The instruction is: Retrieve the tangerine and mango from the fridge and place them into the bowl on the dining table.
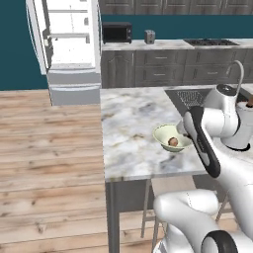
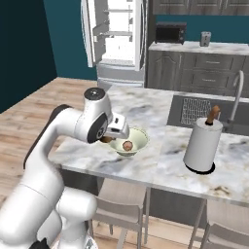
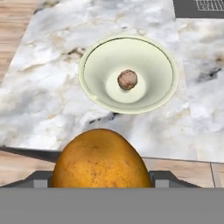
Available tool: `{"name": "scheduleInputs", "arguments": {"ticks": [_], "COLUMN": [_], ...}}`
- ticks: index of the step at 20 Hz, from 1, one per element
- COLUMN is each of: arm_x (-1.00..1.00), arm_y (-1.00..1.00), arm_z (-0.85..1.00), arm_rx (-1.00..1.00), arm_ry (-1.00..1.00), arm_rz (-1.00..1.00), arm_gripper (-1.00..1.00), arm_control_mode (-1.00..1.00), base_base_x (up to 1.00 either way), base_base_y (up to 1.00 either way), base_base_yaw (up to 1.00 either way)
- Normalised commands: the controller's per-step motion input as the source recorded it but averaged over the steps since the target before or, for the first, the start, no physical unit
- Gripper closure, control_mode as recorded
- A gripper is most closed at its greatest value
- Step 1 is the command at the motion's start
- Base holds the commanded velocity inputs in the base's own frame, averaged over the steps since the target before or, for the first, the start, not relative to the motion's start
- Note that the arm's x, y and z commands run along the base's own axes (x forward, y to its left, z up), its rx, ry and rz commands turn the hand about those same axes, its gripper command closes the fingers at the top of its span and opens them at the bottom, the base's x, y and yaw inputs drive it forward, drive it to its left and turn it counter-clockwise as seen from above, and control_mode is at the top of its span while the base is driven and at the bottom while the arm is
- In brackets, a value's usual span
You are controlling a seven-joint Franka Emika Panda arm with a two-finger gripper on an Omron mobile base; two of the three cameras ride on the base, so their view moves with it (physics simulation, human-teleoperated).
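Note:
In the hand view a large orange-yellow mango (image 3: 99, 159) sits between my dark fingertips (image 3: 164, 178), so my gripper (image 3: 99, 180) is shut on it. Just ahead is the pale cream-green bowl (image 3: 153, 65), with the small round tangerine (image 3: 127, 80) lying at its bottom. The bowl (image 2: 140, 138) stands near the front edge of the marble dining table (image 2: 146, 104). My gripper (image 2: 108, 138) hovers over that edge, just short of the bowl's near rim. From the left base, the bowl's right rim is partly behind my arm. The fridge (image 1: 69, 44) stands far back with its doors open.
A white paper towel roll (image 2: 202, 143) stands on the table right of the bowl, in front of a sink (image 2: 194, 109) with a curved faucet (image 2: 237, 92). Stools (image 2: 121, 204) are tucked under the near edge. A microwave (image 1: 116, 32) sits on the back counter.

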Motion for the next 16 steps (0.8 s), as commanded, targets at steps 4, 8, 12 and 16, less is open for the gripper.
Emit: {"name": "scheduleInputs", "arguments": {"ticks": [4, 8, 12, 16], "arm_x": [0.39, 0.34, 0.31, 0.32], "arm_y": [0.0, 0.0, -0.01, -0.04], "arm_z": [-0.21, -0.21, -0.22, -0.22], "arm_rx": [0.0, 0.0, 0.0, 0.0], "arm_ry": [0.06, 0.05, 0.01, 0.0], "arm_rz": [0.0, 0.0, 0.0, 0.0], "arm_gripper": [1.0, 1.0, 1.0, 1.0], "arm_control_mode": [-1.0, -1.0, -1.0, -1.0], "base_base_x": [0.0, 0.0, 0.0, 0.0], "base_base_y": [0.0, 0.0, 0.0, 0.0], "base_base_yaw": [0.0, 0.0, 0.0, 0.0]}}
